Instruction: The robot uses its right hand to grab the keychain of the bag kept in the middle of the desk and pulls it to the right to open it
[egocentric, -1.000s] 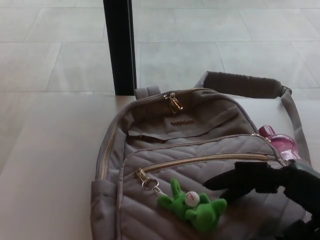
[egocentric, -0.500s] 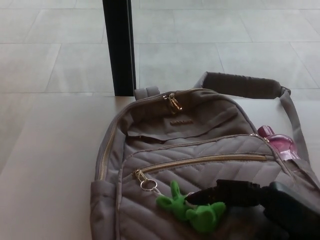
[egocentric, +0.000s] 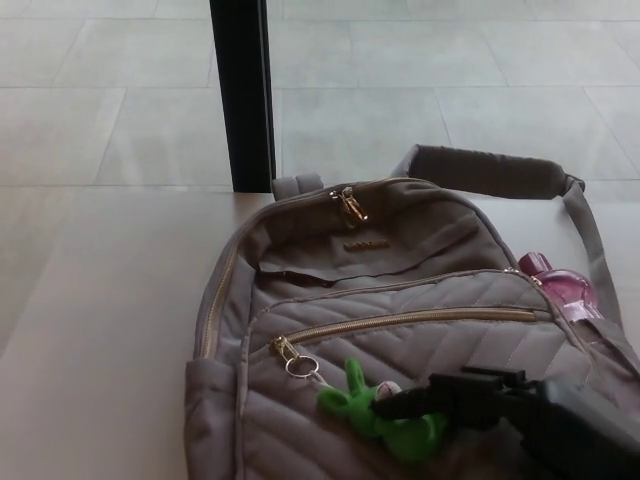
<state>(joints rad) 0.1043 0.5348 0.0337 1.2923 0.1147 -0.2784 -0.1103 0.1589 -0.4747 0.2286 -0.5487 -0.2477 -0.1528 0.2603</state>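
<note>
Head view: the right hand (egocentric: 500, 405) reaches across the bag (egocentric: 390, 330) mid-bench, fingers closing on the green keychain (egocentric: 385, 415) near the front; zipper (egocentric: 400, 322) unopened, pull remains.

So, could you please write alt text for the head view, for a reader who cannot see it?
The robot's black right hand reaches over a green plush keychain hanging from the gold front zipper of a grey quilted backpack lying on a pale desk.

We see the bag (egocentric: 400, 300) cut off below; the right robot hand (egocentric: 470, 400) hides part of the keychain (egocentric: 385, 415).
</note>
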